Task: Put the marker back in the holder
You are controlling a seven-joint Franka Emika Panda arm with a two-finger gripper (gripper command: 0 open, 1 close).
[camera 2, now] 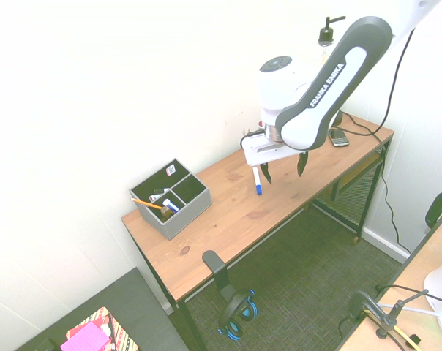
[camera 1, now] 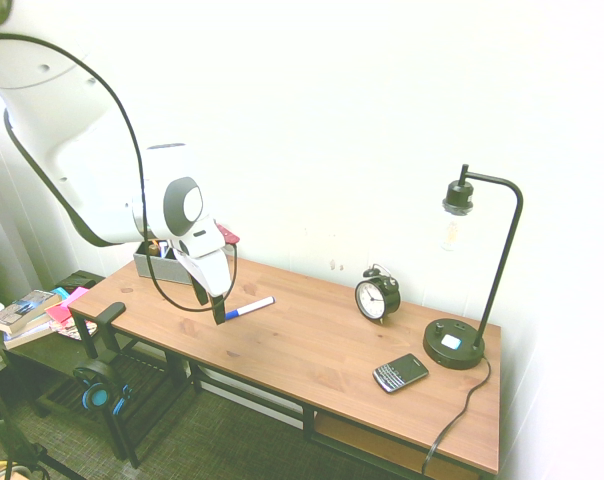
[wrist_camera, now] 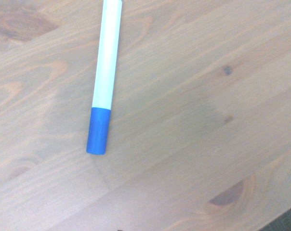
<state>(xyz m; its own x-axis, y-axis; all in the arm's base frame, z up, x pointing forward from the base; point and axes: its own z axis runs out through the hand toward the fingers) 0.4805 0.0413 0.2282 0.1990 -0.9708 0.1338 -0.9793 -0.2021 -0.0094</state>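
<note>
Marker (camera 2: 257, 180) lies flat on the wooden desk (camera 1: 312, 340), well apart from the grey organiser (camera 2: 193, 219). Your gripper (camera 2: 285, 171) is spread and empty above the desk, near the marker. Center the fingers over the barrel, align them to close across its width, then descend vertically; an off-center closure probably rolls it.
</note>
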